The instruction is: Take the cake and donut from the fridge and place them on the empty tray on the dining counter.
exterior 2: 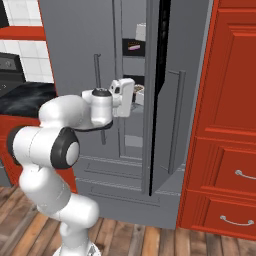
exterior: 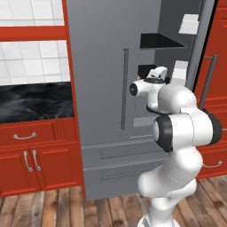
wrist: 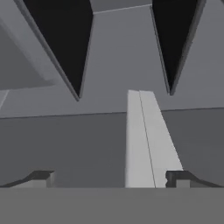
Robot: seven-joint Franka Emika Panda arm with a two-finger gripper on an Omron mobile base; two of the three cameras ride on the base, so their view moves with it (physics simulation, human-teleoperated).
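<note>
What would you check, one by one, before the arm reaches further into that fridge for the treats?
1. Fridge door open: ok, the right door is partly open, shelves showing.
2. Gripper open and empty: ok, its fingertips stand far apart with nothing between them.
3. Hand lined up with the opening: ok, in the right base view it sits at the gap between the doors.
4. Cake located: ok, a small pink-topped piece sits on an upper shelf.
5. Donut located: cannot tell, something small lies on the shelf behind the hand, too blurred to name.
6. Clear path: cannot tell, the hand view shows shelf edges close ahead.
</note>
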